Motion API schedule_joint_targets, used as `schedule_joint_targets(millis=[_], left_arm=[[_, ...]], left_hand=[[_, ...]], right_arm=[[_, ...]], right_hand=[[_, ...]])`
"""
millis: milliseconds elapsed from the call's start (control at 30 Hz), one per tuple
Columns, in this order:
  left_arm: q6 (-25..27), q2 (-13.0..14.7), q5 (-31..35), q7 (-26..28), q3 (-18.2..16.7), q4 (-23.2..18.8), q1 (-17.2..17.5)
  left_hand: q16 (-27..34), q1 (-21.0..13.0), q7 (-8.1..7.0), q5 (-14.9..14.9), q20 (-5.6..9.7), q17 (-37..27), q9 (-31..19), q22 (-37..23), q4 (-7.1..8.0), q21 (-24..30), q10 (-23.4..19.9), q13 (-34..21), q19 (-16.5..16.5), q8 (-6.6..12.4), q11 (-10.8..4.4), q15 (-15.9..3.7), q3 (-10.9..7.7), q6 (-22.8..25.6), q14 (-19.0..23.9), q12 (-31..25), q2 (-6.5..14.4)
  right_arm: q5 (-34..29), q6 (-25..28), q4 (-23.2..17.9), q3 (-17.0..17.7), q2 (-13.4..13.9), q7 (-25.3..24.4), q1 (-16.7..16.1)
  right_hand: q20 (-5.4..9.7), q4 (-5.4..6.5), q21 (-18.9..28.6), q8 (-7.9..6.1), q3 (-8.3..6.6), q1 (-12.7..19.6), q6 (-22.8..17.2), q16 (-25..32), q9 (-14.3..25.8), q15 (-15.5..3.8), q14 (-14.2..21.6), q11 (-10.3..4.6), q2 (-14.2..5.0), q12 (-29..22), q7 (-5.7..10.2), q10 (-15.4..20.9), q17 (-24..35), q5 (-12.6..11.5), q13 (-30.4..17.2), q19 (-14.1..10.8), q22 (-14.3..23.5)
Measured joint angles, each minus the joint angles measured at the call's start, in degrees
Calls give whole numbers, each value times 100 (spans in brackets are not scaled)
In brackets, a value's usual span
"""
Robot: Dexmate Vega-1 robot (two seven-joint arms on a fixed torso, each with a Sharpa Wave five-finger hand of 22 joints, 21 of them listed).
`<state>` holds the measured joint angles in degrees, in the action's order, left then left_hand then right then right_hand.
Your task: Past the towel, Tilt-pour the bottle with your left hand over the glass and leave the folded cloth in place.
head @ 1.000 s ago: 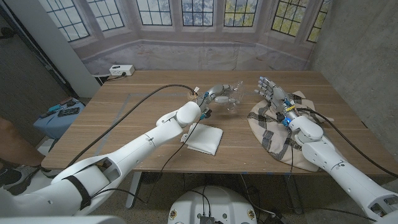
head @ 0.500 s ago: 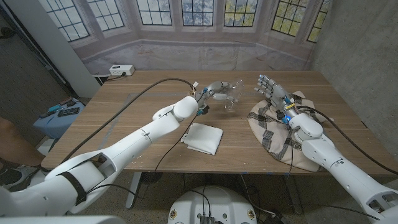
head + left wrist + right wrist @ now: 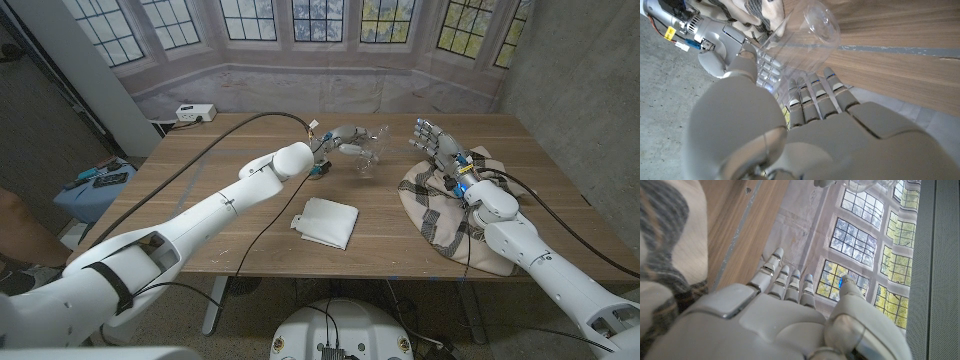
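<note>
My left hand (image 3: 341, 139) grips a clear plastic bottle (image 3: 371, 140) and holds it tilted above the far middle of the table. The left wrist view shows the bottle (image 3: 801, 36) lying across the fingers (image 3: 812, 97). No separate glass can be made out under the bottle. The folded white cloth (image 3: 328, 221) lies nearer the front, apart from the hand. My right hand (image 3: 436, 144) stands open, fingers spread upward, at the far edge of the patterned towel (image 3: 447, 214). The right wrist view has the same hand (image 3: 782, 312) beside the towel (image 3: 662, 235).
A white power strip (image 3: 195, 113) sits at the table's far left corner. A black cable (image 3: 215, 150) runs along my left arm over the wood. The towel covers much of the right side. Bare wood (image 3: 210, 210) lies left of the cloth.
My left hand has barely moved and still holds the bottle toward the table's back. The right hand and the cloth have stayed put.
</note>
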<state>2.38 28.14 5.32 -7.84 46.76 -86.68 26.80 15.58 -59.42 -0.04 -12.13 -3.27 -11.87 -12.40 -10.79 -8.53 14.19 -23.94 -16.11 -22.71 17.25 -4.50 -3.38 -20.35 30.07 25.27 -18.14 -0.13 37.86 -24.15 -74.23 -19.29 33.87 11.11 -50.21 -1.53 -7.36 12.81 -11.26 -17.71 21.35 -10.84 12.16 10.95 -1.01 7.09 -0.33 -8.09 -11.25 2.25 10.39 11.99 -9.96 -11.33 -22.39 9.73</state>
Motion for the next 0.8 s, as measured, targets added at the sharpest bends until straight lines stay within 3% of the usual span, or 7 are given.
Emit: schedule_joint_targets(millis=[533,800], left_arm=[[260,228,159,-783,107,-153,-408],[412,335,315,-1184,226,-198,-772]], left_hand=[[0,63,-9,-45,-21,0,1,0,47,-43,62,-26,83,-40,62,63,63,-11,-63,57,63],[0,98,4,-45,-20,-27,1,-29,71,-44,62,-53,84,-52,62,73,87,-63,-72,57,98]], right_arm=[[-11,14,-10,-18,-3,-13,1],[-11,14,20,-32,-32,16,24]], right_hand=[[0,0,0,0,0,0,0,0,0,0,0,0,0,0,0,0,1,0,0,1,0],[0,1,-35,0,0,0,0,0,0,0,0,0,0,0,0,0,1,0,0,1,0]])
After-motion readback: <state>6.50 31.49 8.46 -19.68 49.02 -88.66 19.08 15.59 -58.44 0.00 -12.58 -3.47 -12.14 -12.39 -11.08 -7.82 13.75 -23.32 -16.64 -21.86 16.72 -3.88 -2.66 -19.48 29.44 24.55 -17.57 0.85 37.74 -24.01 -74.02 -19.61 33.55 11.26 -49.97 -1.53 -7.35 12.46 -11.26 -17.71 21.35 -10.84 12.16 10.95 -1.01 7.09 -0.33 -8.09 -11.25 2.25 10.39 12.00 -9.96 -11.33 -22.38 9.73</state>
